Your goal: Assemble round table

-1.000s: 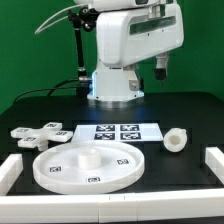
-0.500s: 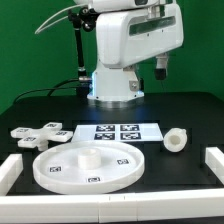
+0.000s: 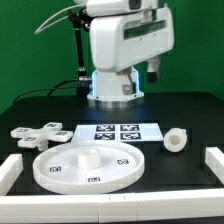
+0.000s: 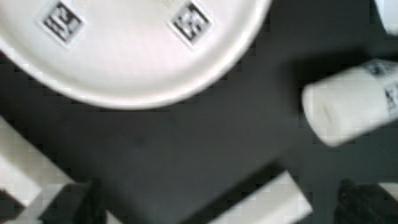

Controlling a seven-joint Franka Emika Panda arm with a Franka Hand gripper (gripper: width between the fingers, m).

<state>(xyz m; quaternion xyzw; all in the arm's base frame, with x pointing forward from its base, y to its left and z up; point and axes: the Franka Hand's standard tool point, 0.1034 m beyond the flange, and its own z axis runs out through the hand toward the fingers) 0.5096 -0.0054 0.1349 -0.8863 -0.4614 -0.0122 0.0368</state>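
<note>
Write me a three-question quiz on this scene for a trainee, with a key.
1. True or false: the short leg is already fitted into the round disc.
2. Which part lies at the exterior view's left of the marker board? A. the cross-shaped foot piece B. the short leg C. the round disc
3. Fill in: the gripper, raised above the table, holds ____.

Key: 1. False: the leg lies apart from the disc, at the exterior view's right. 2. A. 3. Nothing: all three parts rest on the table.
</note>
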